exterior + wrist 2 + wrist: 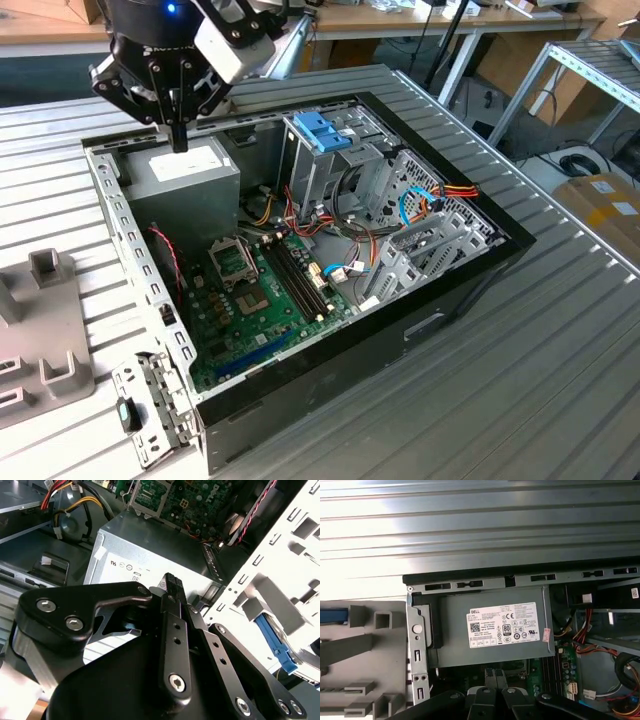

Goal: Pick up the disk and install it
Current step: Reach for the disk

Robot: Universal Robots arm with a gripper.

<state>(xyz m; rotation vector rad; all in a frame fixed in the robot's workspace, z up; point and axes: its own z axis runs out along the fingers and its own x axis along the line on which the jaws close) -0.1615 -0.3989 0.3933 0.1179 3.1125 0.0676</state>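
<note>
My gripper (180, 138) hangs over the back corner of the open computer case (440, 300), at the exterior view's left. It sits just above the grey power-supply box (185, 168). Its black fingers (172, 582) look pressed together with nothing between them; in the first wrist view the gripper (498, 696) shows below the box's white label (502, 625). A blue plastic edge with silver metal beside it (274, 641), seemingly the disk's carrier, peeks past the pale chassis wall. A blue strip (332, 615) lies on the grey fixture.
Inside the case are the green motherboard (260, 290), a metal drive cage with a blue handle (322, 130), and loose coloured cables (430, 200). A grey slotted fixture (45, 330) stands outside the case at the exterior view's left. The ribbed metal table (520, 380) extends around the case.
</note>
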